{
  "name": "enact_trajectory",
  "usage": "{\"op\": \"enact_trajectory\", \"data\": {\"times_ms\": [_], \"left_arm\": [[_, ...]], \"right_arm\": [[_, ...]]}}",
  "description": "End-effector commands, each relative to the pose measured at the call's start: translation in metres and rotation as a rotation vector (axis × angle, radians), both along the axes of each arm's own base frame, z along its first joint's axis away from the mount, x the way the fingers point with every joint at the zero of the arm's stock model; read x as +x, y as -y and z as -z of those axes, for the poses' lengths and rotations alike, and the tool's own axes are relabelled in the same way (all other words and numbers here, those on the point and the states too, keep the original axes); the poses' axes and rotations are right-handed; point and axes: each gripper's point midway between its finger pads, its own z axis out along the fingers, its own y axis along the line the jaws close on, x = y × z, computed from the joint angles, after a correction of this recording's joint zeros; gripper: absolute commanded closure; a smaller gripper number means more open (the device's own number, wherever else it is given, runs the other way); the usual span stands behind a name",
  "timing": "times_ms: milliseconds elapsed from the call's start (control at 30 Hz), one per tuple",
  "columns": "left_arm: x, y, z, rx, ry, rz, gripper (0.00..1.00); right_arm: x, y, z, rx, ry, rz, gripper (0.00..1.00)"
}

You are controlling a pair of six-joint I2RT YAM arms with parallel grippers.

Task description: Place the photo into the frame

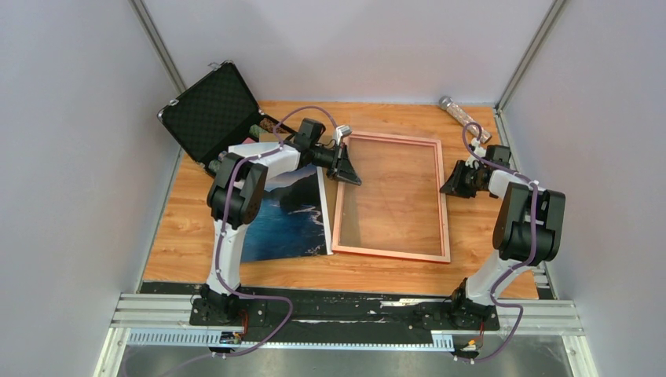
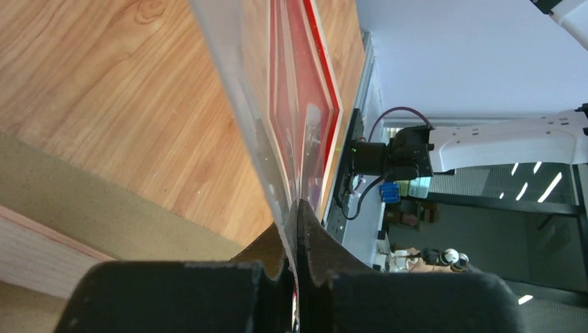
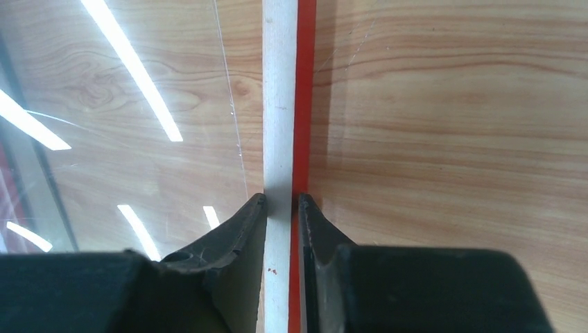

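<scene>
— Where is the frame (image 1: pixel 391 254) sitting?
— Mid-tabletop (image 1: pixel 196 229), copper face up; the left gripper (image 1: pixel 349 174) is clamping its left rail and the right gripper (image 1: pixel 449 187) is part open around its right rail
— And the photo (image 1: pixel 283 224)?
— It is lying sea-side up just left of the frame, partly under the left arm (image 1: pixel 236 188)

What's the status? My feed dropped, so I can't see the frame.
Both at the frame: left gripper on left rail, right gripper part open around right rail. Beside it the photo, not in, partly under the left arm.
</scene>
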Motion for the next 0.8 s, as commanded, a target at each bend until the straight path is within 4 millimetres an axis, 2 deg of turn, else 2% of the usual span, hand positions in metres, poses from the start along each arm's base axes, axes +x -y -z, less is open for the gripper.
{"op": "enact_trajectory", "data": {"times_ms": [0, 267, 767], "left_arm": [[0.001, 0.002, -0.002, 0.001, 0.041, 0.025, 1.0], [0.001, 0.003, 0.005, 0.007, 0.028, 0.024, 1.0], [-0.002, 0.009, -0.012, -0.087, 0.04, 0.069, 1.0]], "right_arm": [[0.012, 0.006, -0.005, -0.034, 0.04, -0.006, 0.79], [0.012, 0.006, -0.005, -0.032, 0.04, -0.008, 0.8], [0.011, 0.005, -0.004, -0.031, 0.034, -0.008, 0.81]]}}
